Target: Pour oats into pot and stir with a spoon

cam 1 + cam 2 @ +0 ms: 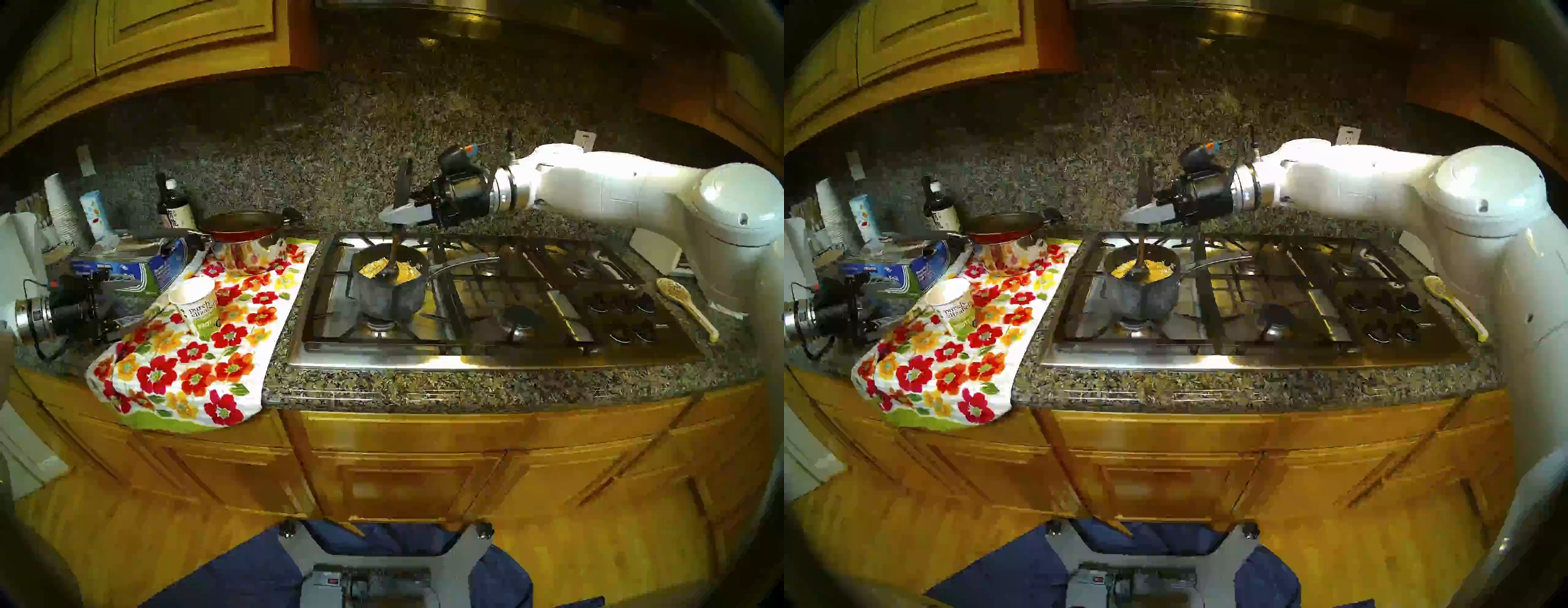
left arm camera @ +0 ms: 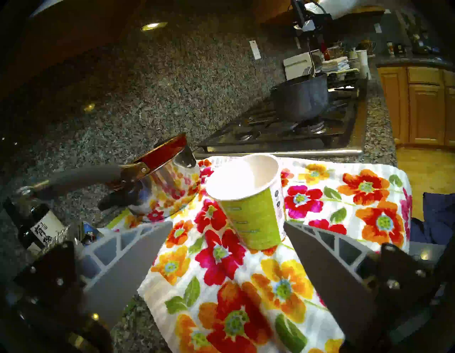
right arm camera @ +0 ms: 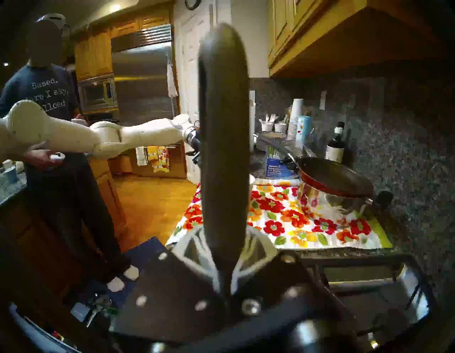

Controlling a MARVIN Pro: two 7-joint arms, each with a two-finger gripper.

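Note:
The dark grey mottled pot point(image 1: 388, 293) stands on the stove's front-left burner, its silver handle pointing right. Yellow-beige oats point(image 1: 373, 268) lie inside it. My right gripper point(image 1: 392, 214) hovers above the pot, shut on the dark spoon point(image 1: 396, 250), which stands almost upright with its bowl in the oats. The spoon's flat handle point(image 3: 222, 148) fills the right wrist view. The white and green paper cup point(image 2: 246, 197) stands upright and empty on the floral towel. My left gripper point(image 2: 227, 226) is open, just short of the cup, with nothing in it.
A red frying pan point(image 1: 242, 225) sits on a shiny steel pot point(image 1: 250, 250) at the towel's back. A cream speckled spoon point(image 1: 683, 303) lies right of the stove. A dark bottle point(image 1: 174, 208) and a blue box point(image 1: 127, 267) stand at back left. A person point(image 3: 46, 98) stands behind me.

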